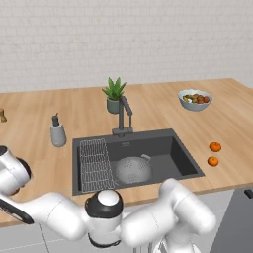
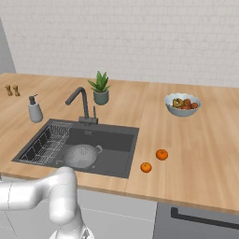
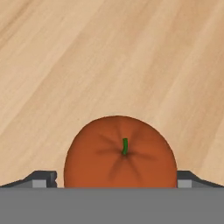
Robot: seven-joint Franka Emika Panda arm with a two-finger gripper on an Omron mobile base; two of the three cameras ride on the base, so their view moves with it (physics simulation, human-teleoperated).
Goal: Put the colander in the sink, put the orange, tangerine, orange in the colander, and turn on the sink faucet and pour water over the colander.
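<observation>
Hand view puts the orange (image 3: 120, 153) directly between the wide-open fingers (image 3: 41, 179), stem up, not yet gripped.

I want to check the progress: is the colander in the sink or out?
In. The colander sits on the sink floor beside the wire rack.

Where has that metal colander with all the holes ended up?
The colander sits inside the dark sink, beside the wire rack and below the faucet; the right base view shows it left of two oranges on the counter.
</observation>
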